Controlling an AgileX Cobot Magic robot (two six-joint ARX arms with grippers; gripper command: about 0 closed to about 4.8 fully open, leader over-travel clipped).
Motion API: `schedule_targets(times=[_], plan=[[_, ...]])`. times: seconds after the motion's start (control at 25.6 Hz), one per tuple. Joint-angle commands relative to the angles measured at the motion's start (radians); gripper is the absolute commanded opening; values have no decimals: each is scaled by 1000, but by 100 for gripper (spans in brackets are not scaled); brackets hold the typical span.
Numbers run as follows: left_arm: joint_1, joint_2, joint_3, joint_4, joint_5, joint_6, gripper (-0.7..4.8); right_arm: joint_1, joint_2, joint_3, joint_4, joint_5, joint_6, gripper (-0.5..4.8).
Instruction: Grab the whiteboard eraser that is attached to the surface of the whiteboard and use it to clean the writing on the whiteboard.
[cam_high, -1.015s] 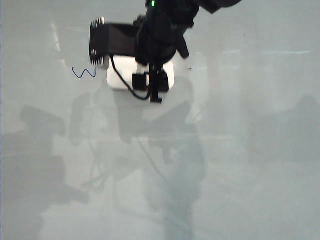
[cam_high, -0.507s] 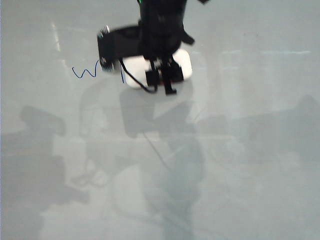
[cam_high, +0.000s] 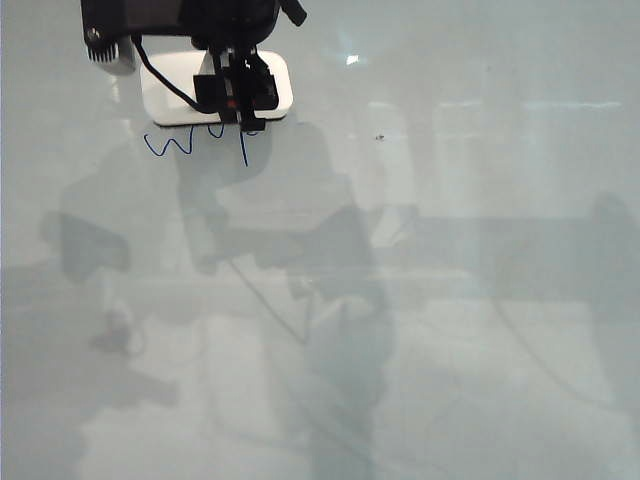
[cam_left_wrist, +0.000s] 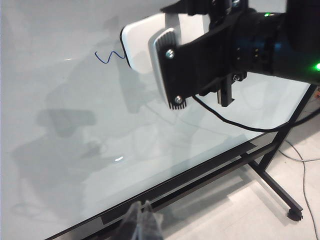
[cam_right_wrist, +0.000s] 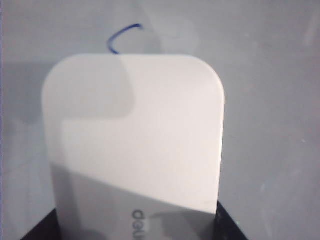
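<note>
The whiteboard (cam_high: 450, 300) fills the exterior view. At its top left, my right gripper (cam_high: 238, 92) is shut on the whiteboard eraser (cam_high: 165, 95), a white rounded block lying flat on the board. Blue writing (cam_high: 175, 146) lies just below the eraser's lower edge, a "w" and a "p" stroke by the fingers. In the right wrist view the eraser (cam_right_wrist: 135, 140) sits between dark fingers (cam_right_wrist: 37, 231), with a blue curl of writing (cam_right_wrist: 122, 36) beyond it. The left wrist view shows the eraser (cam_left_wrist: 142, 42), the writing (cam_left_wrist: 111, 56) and my left gripper (cam_left_wrist: 142, 216) shut, well away by the board's edge.
A tiny dark speck (cam_high: 378, 137) marks the board right of the eraser. The board's black frame and a stand leg with a castor (cam_left_wrist: 272, 172) show in the left wrist view, with a cable (cam_left_wrist: 305, 192) on the floor.
My right gripper has carried the eraser left and up across the board. The eraser now lies above the writing, and strokes after the "w" have come into view.
</note>
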Motion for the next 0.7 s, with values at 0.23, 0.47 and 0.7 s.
schedule_targets(times=[0.23, 0.47, 0.7], plan=[[0, 0, 2, 13, 4, 3, -2, 2, 95, 171, -137, 15, 10, 154], [0, 0, 2, 12, 3, 3, -2, -10, 128, 220, -136, 0, 14, 153], [0, 0, 2, 12, 3, 3, -2, -30, 211, 220, -135, 12, 21, 153]])
